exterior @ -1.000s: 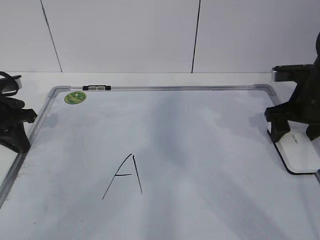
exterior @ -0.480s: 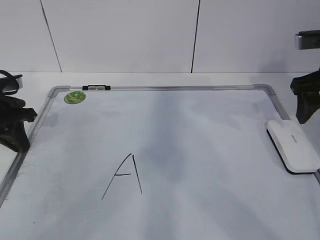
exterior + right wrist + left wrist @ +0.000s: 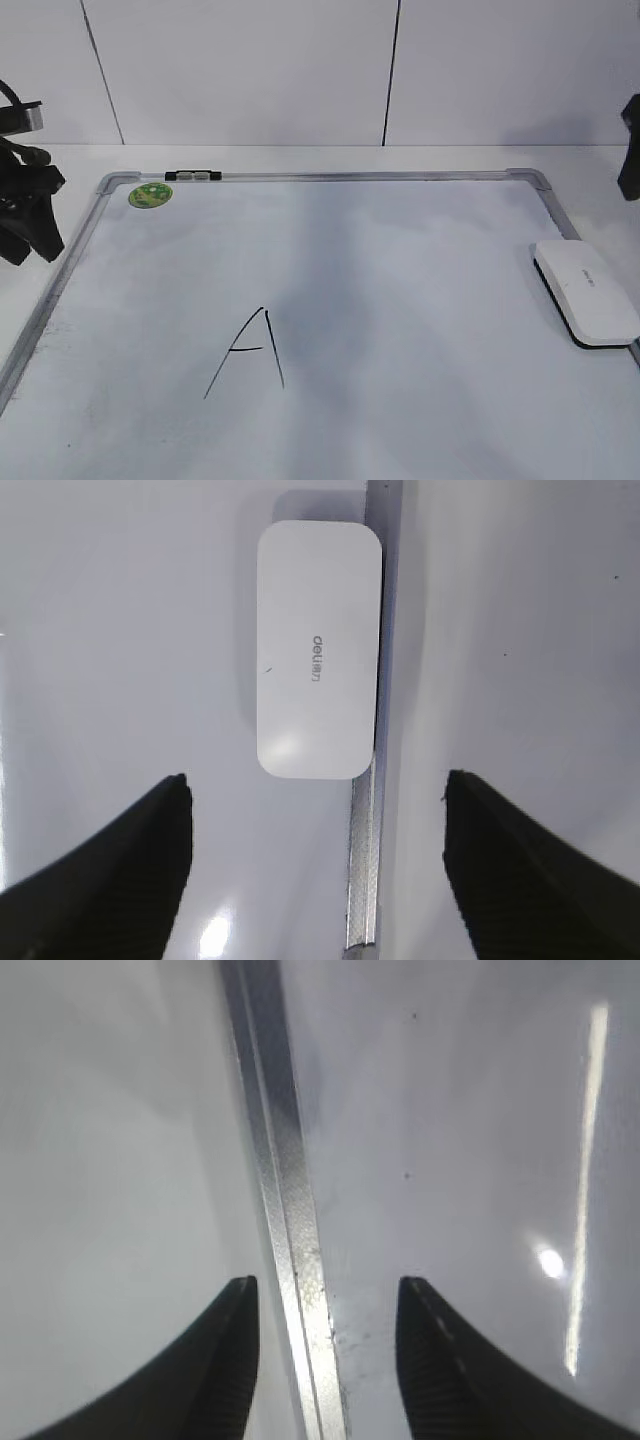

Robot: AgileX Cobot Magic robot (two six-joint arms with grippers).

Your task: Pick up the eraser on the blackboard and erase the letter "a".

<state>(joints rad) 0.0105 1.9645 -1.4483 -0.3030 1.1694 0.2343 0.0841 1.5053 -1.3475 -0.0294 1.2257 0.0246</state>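
The white eraser [image 3: 585, 290] lies flat at the right edge of the blackboard [image 3: 400, 290], felt side down. In the right wrist view it [image 3: 318, 665] lies against the silver frame, grey lettering up. My right gripper [image 3: 315, 785] is open and empty, high above the eraser; only a dark part of it [image 3: 630, 150] shows at the right edge. My left gripper [image 3: 325, 1285] is open and empty above the board's left frame rail [image 3: 285, 1190], and shows at the far left [image 3: 25, 230]. A large capital "A" [image 3: 250, 350] is drawn on the board. No small lowercase "a" shows.
A round green sticker [image 3: 150, 194] sits at the board's back left corner, with a small black and silver clip [image 3: 193, 176] on the top rail. A white panelled wall stands behind the table.
My right gripper, low over the eraser one second ago, has risen up and to the right, leaving the eraser on the board. My left gripper has lifted slightly.
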